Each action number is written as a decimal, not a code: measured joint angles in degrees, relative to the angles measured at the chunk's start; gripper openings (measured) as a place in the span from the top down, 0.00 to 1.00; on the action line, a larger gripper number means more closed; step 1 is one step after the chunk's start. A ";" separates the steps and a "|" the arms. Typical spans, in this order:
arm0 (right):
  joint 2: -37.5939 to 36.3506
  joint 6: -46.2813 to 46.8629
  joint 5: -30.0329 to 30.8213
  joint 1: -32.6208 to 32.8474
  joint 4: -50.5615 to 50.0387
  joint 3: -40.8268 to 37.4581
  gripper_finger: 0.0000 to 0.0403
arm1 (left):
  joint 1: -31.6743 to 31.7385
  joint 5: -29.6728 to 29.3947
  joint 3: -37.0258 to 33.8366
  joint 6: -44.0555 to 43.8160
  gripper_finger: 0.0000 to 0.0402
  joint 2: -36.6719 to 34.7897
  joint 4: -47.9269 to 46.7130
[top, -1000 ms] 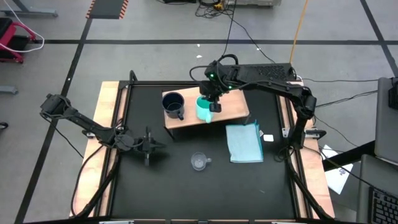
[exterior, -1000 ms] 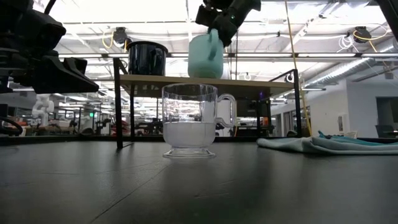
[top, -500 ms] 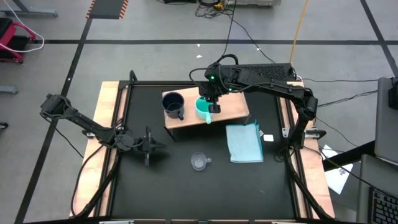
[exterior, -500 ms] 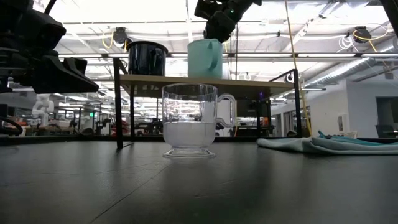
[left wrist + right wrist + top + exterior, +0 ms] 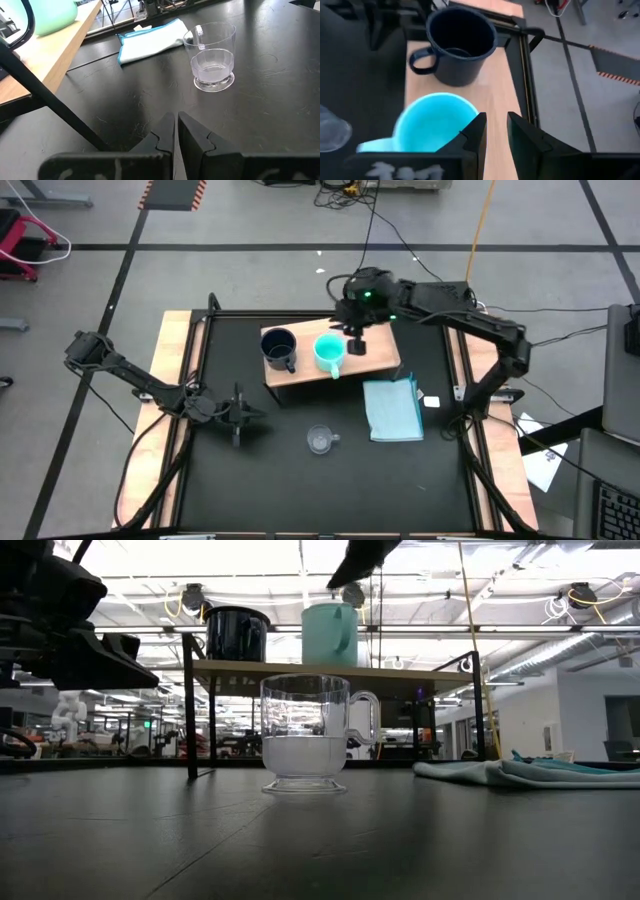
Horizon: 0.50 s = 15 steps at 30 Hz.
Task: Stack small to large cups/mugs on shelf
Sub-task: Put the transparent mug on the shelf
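Near the black tabletop's middle the small clear glass cup (image 5: 319, 440) stands alone, the next one to go up. Toward the left edge the left gripper (image 5: 238, 416) waits, fingers shut and empty. On the light wooden shelf (image 5: 375, 357) by the rear edge, the turquoise mug (image 5: 329, 352) stands beside the dark navy mug (image 5: 279, 346). The right gripper (image 5: 357, 340) has let go and lifted clear, fingers slightly apart, empty.
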 joint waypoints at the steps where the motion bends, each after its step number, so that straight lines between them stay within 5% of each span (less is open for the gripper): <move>1: -1.07 0.75 -0.48 0.02 -1.06 0.01 0.84 | 0.00 0.00 0.00 0.00 0.94 -0.02 0.00; 6: -6.99 0.92 -3.27 1.48 -2.82 -3.45 0.98 | 0.01 0.00 0.00 -0.24 0.94 -0.02 0.00; 15: -21.01 3.45 -3.08 6.15 2.16 -17.44 1.00 | 0.01 0.01 0.00 -0.31 0.94 -0.01 -0.01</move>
